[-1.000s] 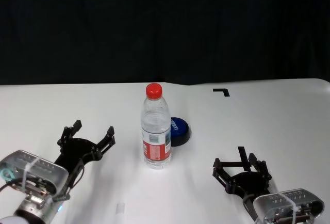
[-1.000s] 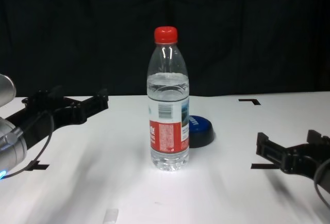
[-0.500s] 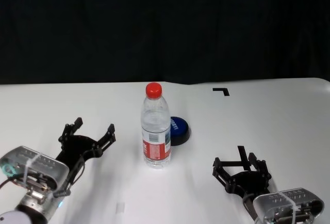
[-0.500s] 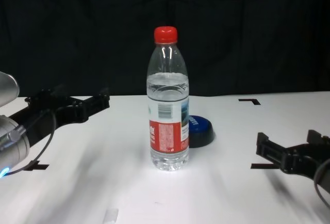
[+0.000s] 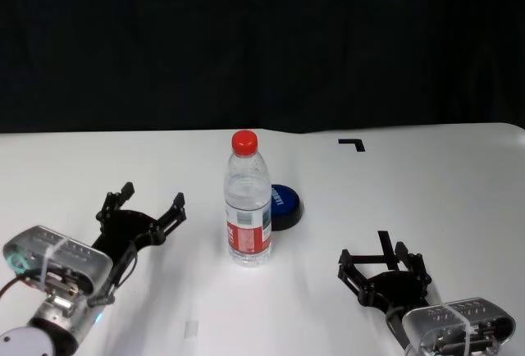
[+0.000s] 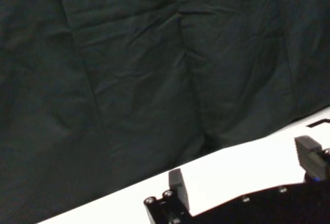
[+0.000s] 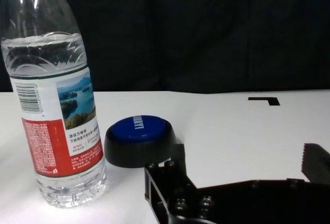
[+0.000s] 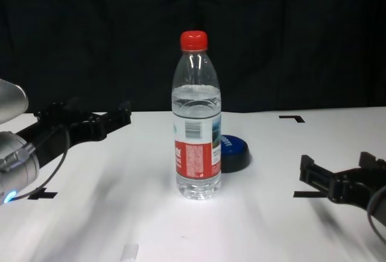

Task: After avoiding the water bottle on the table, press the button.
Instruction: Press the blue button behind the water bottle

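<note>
Bottle (image 5: pixel 248 200) upright w/ button (image 5: pixel 285 207) just behind; left claw (image 5: pixel 150 205) & right claw (image 5: pixel 376 261) both spread, empty.

The water bottle (image 8: pixel 197 120) is seen upright on the bench (image 8: pixel 271 226), with the button (image 8: pixel 234 153) just behind it to the right. The left hand (image 8: pixel 90 117) is held spread above the bench; the right hand (image 8: pixel 341 178) is likewise spread, low, well apart from the bottle.
</note>
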Robot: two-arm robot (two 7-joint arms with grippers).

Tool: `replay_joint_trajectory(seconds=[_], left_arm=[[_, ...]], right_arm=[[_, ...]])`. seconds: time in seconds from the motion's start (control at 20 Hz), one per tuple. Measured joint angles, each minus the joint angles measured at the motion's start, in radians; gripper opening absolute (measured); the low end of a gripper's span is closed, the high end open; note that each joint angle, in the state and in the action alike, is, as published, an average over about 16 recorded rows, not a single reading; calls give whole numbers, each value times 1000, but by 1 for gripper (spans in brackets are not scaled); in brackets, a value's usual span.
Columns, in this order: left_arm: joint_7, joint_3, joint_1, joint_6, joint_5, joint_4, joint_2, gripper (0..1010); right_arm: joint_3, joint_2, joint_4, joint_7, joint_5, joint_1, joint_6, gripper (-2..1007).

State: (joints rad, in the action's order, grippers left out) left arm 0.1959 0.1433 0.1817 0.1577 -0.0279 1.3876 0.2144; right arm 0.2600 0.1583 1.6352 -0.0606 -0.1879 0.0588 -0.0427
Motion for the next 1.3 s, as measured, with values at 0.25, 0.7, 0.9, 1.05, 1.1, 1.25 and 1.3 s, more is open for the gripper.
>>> replay_joint_trajectory(seconds=[0.25, 0.7, 0.9, 1.05, 1.1, 1.25, 1.3], left_arm=[[4, 4, 15, 3, 2, -18, 1, 1009], [12, 13, 43, 10, 4, -56, 3, 1009], [15, 17, 55, 13, 5, -73, 4, 1009], [17, 20, 63, 16, 5, -85, 4, 1009], [18, 21, 66, 17, 5, -90, 4, 1009], [20, 24, 75, 21, 5, -103, 4, 1009], [21, 26, 79, 23, 5, -108, 4, 1009]], right_arm=[[0, 0, 0, 0, 0, 0, 0, 1003], [0, 0, 0, 0, 0, 0, 0, 1003], [0, 0, 0, 0, 0, 0, 0, 1003], [0, 0, 0, 0, 0, 0, 0, 1003], [0, 0, 0, 0, 0, 0, 0, 1003], [0, 0, 0, 0, 0, 0, 0, 1003], [0, 0, 0, 0, 0, 0, 0, 1003]])
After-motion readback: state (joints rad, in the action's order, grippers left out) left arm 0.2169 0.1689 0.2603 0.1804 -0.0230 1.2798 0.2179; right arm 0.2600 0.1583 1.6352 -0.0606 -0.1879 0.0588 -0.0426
